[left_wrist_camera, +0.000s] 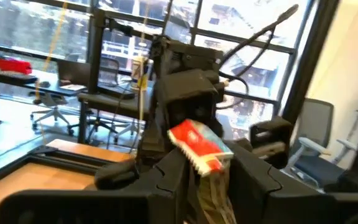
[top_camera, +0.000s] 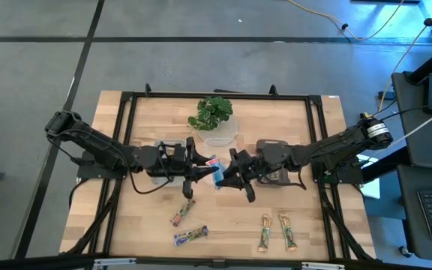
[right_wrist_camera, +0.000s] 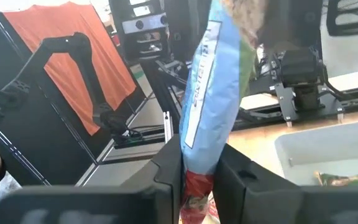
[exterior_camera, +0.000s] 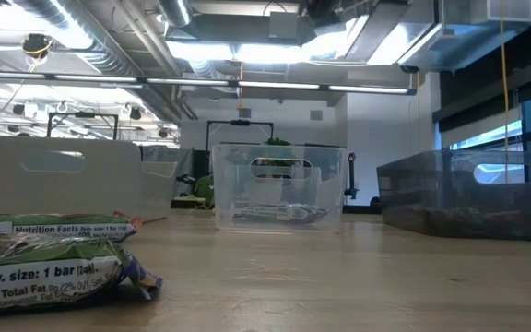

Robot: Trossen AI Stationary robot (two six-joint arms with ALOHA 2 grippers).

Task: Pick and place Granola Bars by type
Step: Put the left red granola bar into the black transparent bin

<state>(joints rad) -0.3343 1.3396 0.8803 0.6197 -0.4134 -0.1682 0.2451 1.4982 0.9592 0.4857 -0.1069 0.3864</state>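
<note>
Both grippers meet above the middle of the table, out of the low view. My left gripper (top_camera: pixel 203 168) and my right gripper (top_camera: pixel 229 174) are both shut on one blue wrapped granola bar with a red end (top_camera: pixel 216 171). Its red end (left_wrist_camera: pixel 197 144) sticks out past my left fingers. Its blue length (right_wrist_camera: pixel 207 93) runs out past my right fingers. A red-green bar (top_camera: pixel 184 211), a purple bar (top_camera: pixel 190 235) and two green-brown bars (top_camera: pixel 265 231) (top_camera: pixel 286 231) lie flat on the near half of the table. My left gripper pinches the bar between its two fingers (left_wrist_camera: pixel 166 180), just behind its red end (left_wrist_camera: pixel 207 165). It comes level from the table's left. The bar is lifted clear of the table. My right gripper pinches the same bar between its two fingers (right_wrist_camera: pixel 166 177), on the blue wrapper (right_wrist_camera: pixel 199 158) near a red part. It comes level from the table's right. The blue length stands out beyond the fingers, clear of the table.
A potted plant (top_camera: pixel 214 114) stands at the far middle beside a clear bin (exterior_camera: pixel 279 184). A white bin (exterior_camera: pixel 72 175) lies under the left arm and a dark bin (exterior_camera: pixel 468 194) under the right arm. Two bars (exterior_camera: pixel 44 263) lie close to the low camera.
</note>
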